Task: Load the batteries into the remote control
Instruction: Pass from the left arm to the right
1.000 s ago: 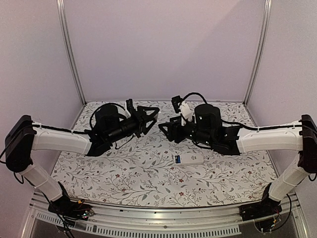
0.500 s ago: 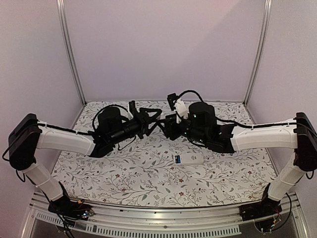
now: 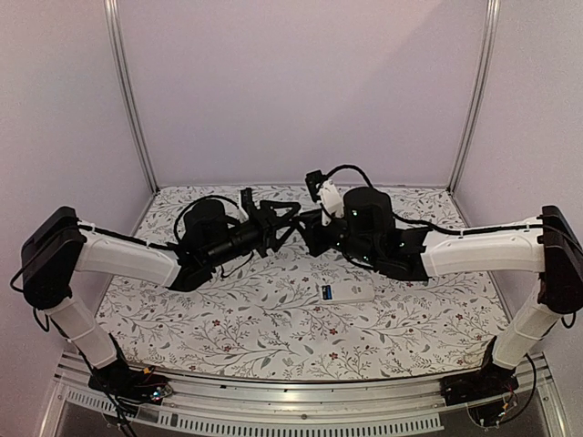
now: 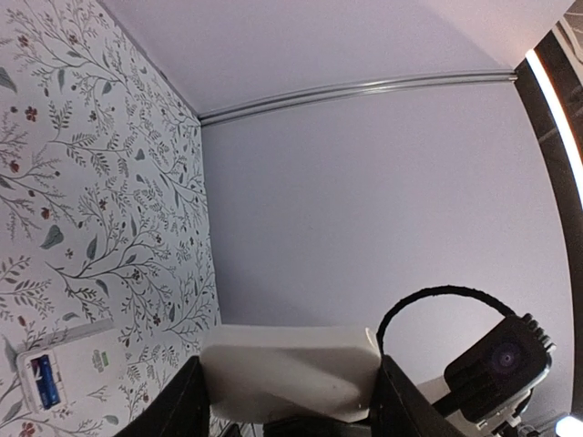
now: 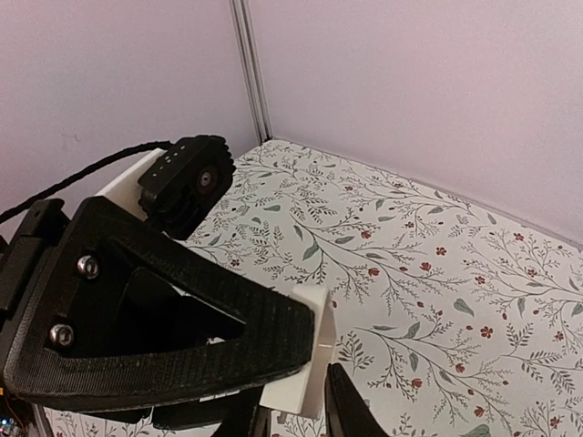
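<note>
**Both claws meet on a white piece; remote lies flat on worktop**

Top view: the two arms reach inward and their tips meet over the middle of the floral worktop, toward the back wall.

Left claw: closed down on a white plastic piece. In the left wrist view the piece fills the whole gap, and each black finger sits against one side of it.

Right claw: only the finger ends show, at the bottom edge of the right wrist view. They are a narrow gap apart, with the lower end of the same white piece between them. Can't tell whether they press on it or just flank it. In that view the left claw's black triangular finger lies across the front of the piece, so only its right end and one thin edge show. What the piece is can't be told from these views.

Remote control: flat on the worktop, nearer the arm bases than the claws. It sits below the right arm's wrist, apart from both claws, with nothing touching it. It is white, with the dark blue window end pointing left in the top view. The left wrist view shows it low at the left edge, window and small markings facing up.
</note>
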`<act>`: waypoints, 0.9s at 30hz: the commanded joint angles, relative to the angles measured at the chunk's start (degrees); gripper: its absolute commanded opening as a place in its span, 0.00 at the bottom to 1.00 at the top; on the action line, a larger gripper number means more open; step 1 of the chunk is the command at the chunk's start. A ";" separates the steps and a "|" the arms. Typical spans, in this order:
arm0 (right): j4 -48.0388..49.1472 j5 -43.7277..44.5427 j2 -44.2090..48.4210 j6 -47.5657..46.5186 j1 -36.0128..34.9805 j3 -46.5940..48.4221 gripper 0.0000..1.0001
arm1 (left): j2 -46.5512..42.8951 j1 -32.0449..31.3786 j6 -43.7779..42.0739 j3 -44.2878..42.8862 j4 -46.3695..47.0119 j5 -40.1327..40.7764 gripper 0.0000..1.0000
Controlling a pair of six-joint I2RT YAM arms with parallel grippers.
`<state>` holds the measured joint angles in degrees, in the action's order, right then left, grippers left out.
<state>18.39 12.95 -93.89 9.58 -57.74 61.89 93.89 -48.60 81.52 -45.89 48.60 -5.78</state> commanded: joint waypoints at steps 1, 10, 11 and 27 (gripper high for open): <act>-0.79 0.88 -1.38 0.11 -0.15 1.48 0.13 | 0.60 -0.97 -0.29 -0.43 1.90 -1.27 0.44; -1.75 -3.08 1.64 1.50 1.52 0.07 0.00 | -1.57 -0.15 -4.31 0.64 0.34 -3.43 0.88; -1.90 -5.14 2.40 2.73 2.42 -0.65 0.00 | -2.45 0.35 -5.36 1.04 -0.50 -3.93 0.94; -22.65 -58.34 14.27 11.68 19.10 -3.44 0.00 | -17.65 1.86 -69.27 -4.47 -41.99 -15.01 1.00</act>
<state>5.28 -29.10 -80.49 19.94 -38.98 58.43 77.95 -44.64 34.83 -49.54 17.65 -18.92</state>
